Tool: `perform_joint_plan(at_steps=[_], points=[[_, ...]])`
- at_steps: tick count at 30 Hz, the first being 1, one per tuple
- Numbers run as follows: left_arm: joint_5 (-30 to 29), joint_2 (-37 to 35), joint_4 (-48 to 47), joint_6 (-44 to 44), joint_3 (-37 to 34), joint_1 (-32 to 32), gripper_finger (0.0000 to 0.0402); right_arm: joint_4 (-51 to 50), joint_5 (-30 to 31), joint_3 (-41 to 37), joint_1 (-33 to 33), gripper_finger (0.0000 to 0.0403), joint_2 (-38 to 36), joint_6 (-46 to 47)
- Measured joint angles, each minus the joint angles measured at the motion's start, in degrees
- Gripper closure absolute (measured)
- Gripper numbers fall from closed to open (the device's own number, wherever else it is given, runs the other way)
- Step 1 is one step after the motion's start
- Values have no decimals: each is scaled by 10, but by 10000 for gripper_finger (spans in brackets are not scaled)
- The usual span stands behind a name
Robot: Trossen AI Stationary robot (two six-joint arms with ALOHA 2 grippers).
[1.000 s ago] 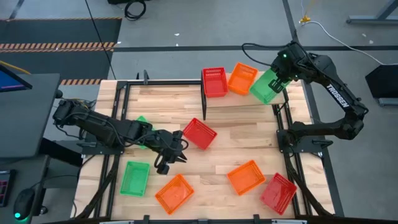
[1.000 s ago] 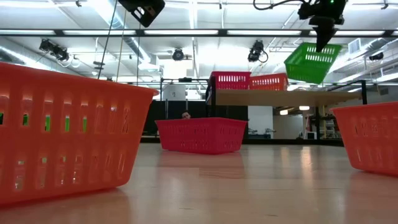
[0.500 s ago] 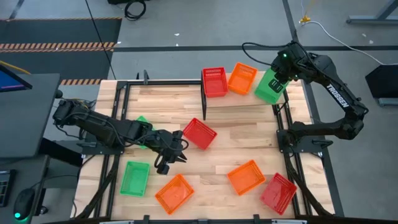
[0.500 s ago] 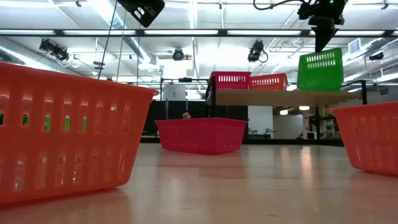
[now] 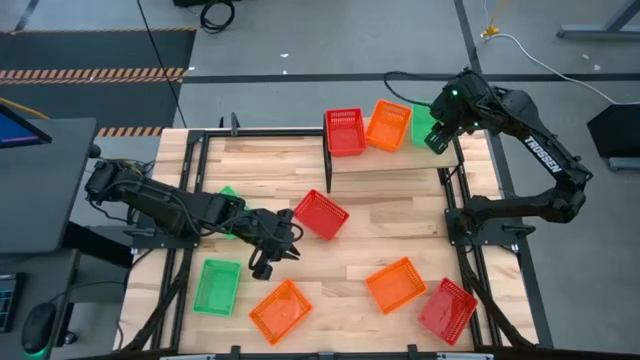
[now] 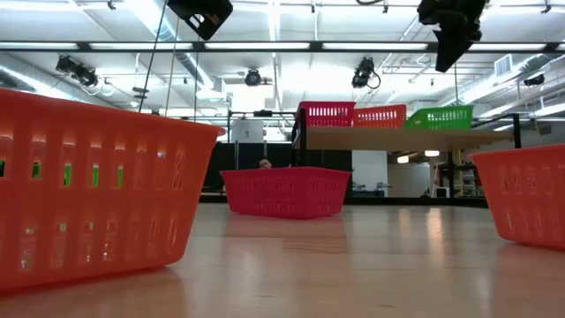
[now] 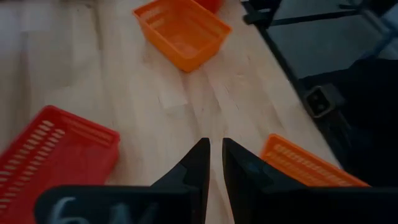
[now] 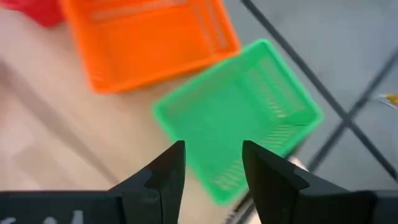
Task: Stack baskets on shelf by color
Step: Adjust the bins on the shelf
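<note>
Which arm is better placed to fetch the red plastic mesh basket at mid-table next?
Left: its end effector hovers beside that red plastic mesh basket, while the right end effector, open, hangs over the wooden shelf.

1. The shelf carries three baskets in a row: a red basket, an orange basket beside it, and a green basket at the end.
2. The worktop bears six baskets: a second red basket near its middle, a green one, two orange ones, a third red one, and another green one partly hidden by the left arm.
</note>
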Motion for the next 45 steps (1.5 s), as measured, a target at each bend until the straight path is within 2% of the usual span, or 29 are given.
perform_joint_plan(at_steps=[7, 12, 17, 23, 29, 34, 40, 43, 45], points=[[-38, 0, 16, 5, 0, 0, 354, -47, 25, 0, 65, 237, 28, 3], [-42, 0, 17, 5, 0, 0, 354, -49, 19, 0, 114, 237, 54, 65], [-82, 0, 12, 41, 0, 1, 354, -10, 16, -3, 166, 238, 74, 118], [-84, 0, 6, 40, 0, 14, 354, 30, 26, -40, 217, 238, 83, 126], [-84, 0, -15, 41, 0, 22, 354, 63, 70, -59, 256, 238, 81, 111], [-85, 0, -3, 72, 0, 37, 354, 135, 50, -69, 295, 238, 80, 121], [-75, 0, 44, 133, 0, 87, 354, 315, 50, -103, 338, 238, 80, 87], [-33, 0, 42, 183, 0, 113, 354, 382, 50, -135, 352, 238, 82, 53], [25, 0, 42, 272, 0, 124, 354, 429, 52, -163, 356, 238, 82, 44]])
